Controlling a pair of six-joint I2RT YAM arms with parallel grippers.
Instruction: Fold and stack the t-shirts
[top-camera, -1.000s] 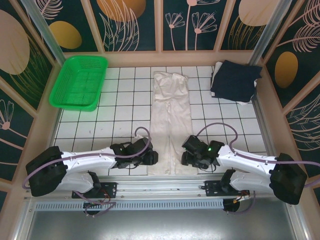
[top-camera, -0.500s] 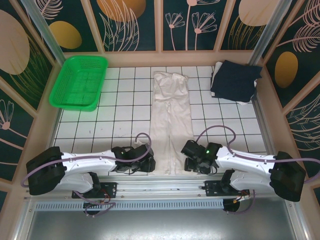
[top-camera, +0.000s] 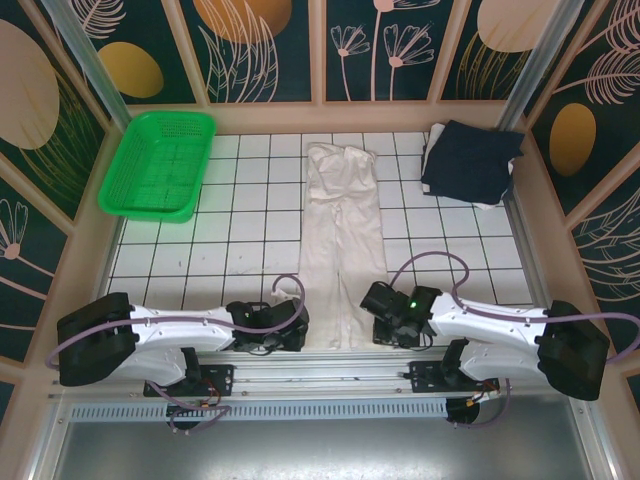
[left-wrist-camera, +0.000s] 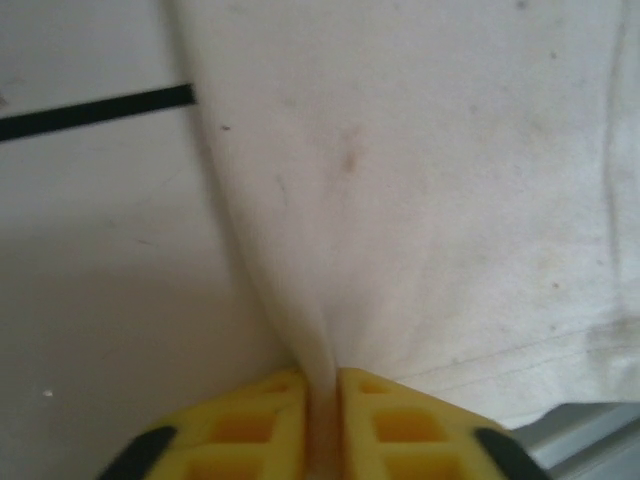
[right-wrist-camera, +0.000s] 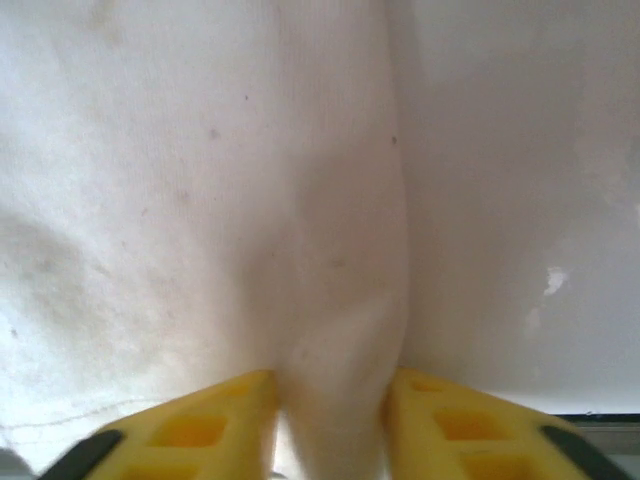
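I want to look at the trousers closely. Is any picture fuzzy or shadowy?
Left wrist view: the yellow left claw is blurry up close, and the cream trousers cast a soft shadow on the table. Right wrist view: bright and washed out, right claw fuzzy too. Top view: sharp and evenly lit.

The left gripper (left-wrist-camera: 322, 385) and the right gripper (right-wrist-camera: 330, 385) have slid back to the near end of the cream trousers (top-camera: 345, 230) and closed there; each one now pinches a fold of cloth.
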